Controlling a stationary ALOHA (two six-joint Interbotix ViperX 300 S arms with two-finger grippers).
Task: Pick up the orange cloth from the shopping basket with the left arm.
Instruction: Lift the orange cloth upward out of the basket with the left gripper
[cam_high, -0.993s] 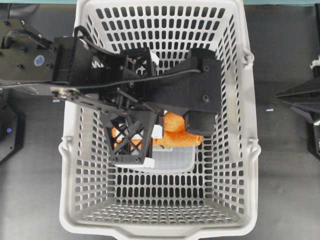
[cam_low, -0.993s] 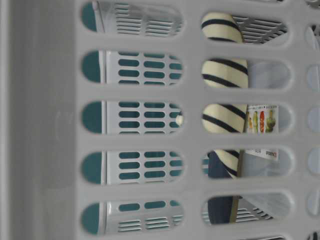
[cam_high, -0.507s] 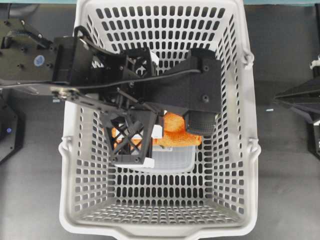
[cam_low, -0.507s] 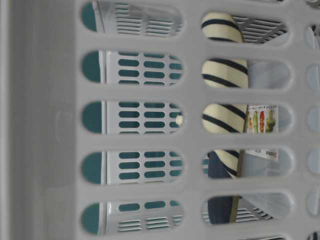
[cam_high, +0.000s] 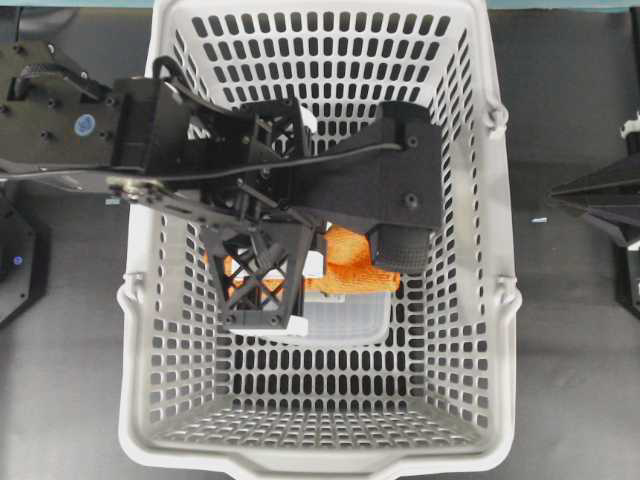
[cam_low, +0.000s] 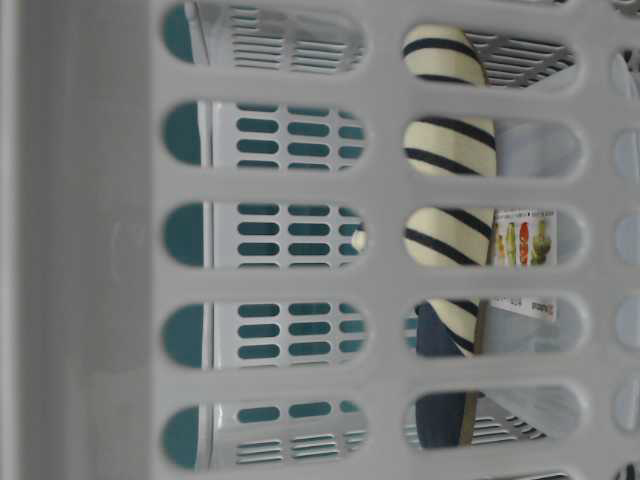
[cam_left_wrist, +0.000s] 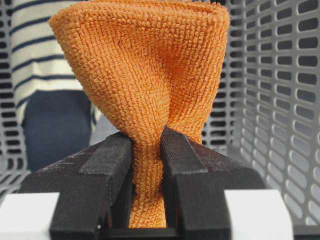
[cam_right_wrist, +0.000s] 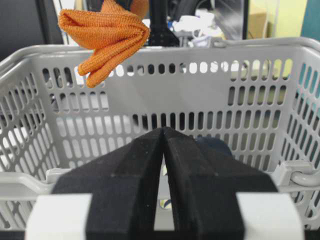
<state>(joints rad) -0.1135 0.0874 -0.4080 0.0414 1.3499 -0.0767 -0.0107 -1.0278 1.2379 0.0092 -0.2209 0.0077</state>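
Fuzzy orange cloth (cam_left_wrist: 150, 85) bunched, fanning upward, left jaws clamped on its pinched end, right jaws closed empty

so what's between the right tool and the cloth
The basket's near wall and rim: in the right wrist view the shut right tool sits outside it, the cloth hanging above the rim beyond.

My left arm (cam_high: 150, 140) reaches over the light grey slotted shopping basket (cam_high: 505, 300). Between my left gripper's (cam_left_wrist: 147, 165) black pads the fuzzy orange cloth (cam_left_wrist: 145, 75) is pinched at a bunched fold and fans out wide beyond them, hanging at the basket's rim (cam_right_wrist: 165, 50), off its floor.
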